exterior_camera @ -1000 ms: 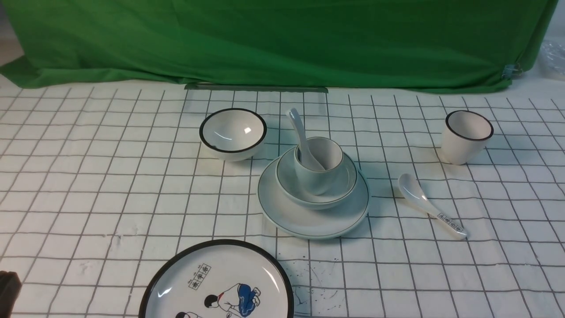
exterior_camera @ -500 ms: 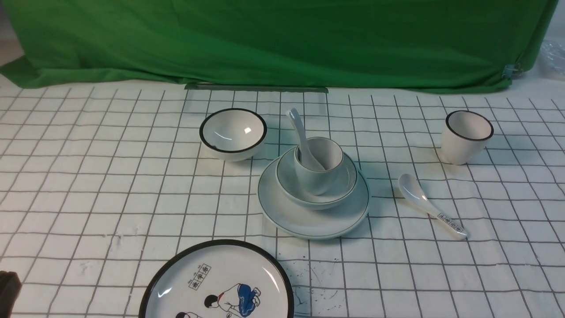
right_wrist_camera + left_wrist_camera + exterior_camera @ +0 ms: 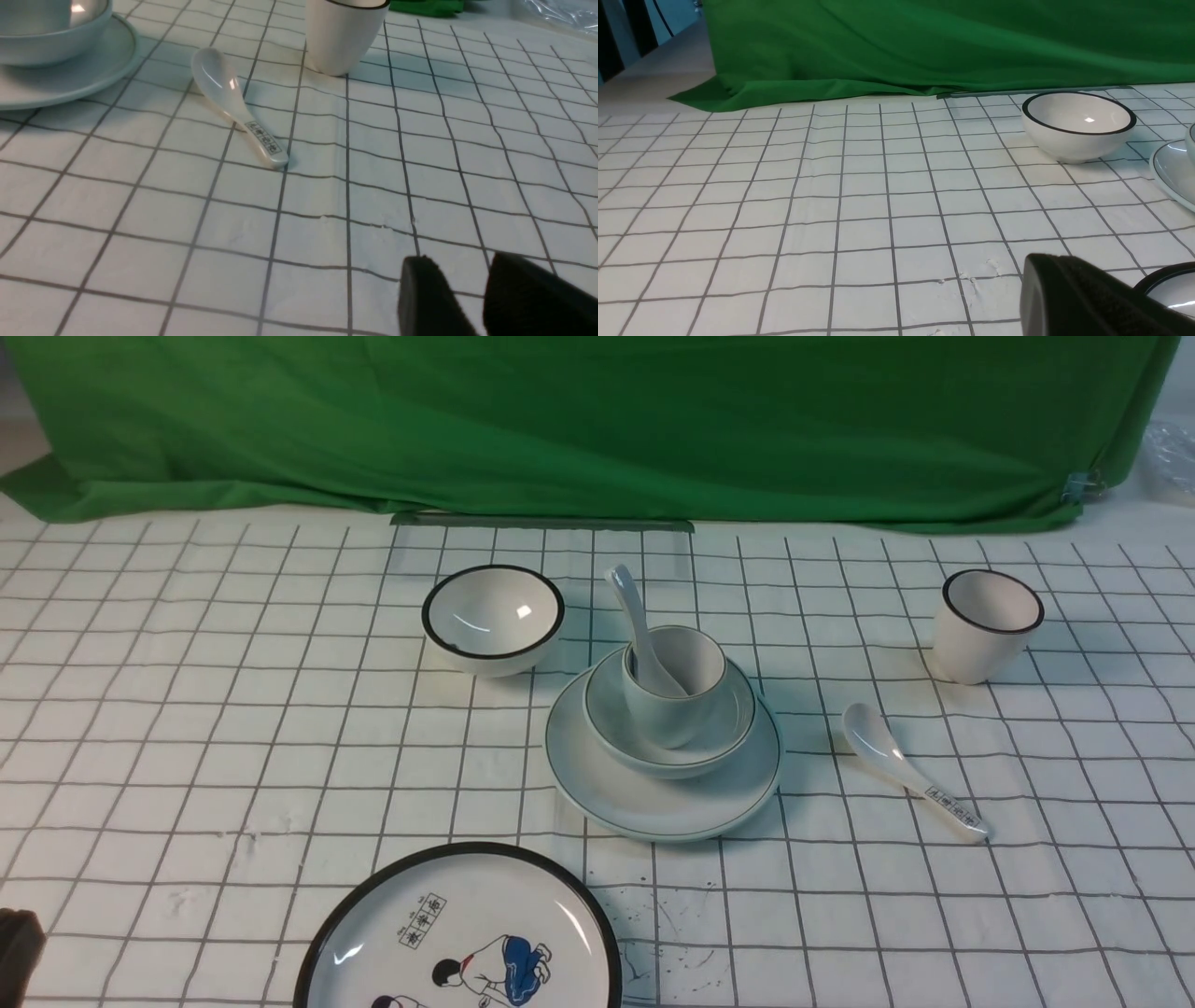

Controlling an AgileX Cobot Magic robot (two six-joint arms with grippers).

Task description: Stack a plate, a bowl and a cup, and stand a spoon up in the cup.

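The pale blue-grey plate (image 3: 644,800) lies at the table's middle. The bowl (image 3: 735,728) sits on it, and the cup (image 3: 668,714) stands in the bowl. The plain white spoon (image 3: 634,609) leans in the cup, handle up and toward the far left. My left gripper (image 3: 1036,280) is shut and empty, raised at the near left, far from the stack. My right gripper (image 3: 460,261) hangs open over bare cloth at the near right, nothing between its fingers. The front view does not show it.
A black-rimmed white bowl (image 3: 493,616) stands left of the stack, a black-rimmed cup (image 3: 990,625) at the far right. A printed-handle spoon (image 3: 910,770) lies right of the plate. A cartoon plate (image 3: 457,933) sits at the near edge. Green cloth (image 3: 597,429) closes the back.
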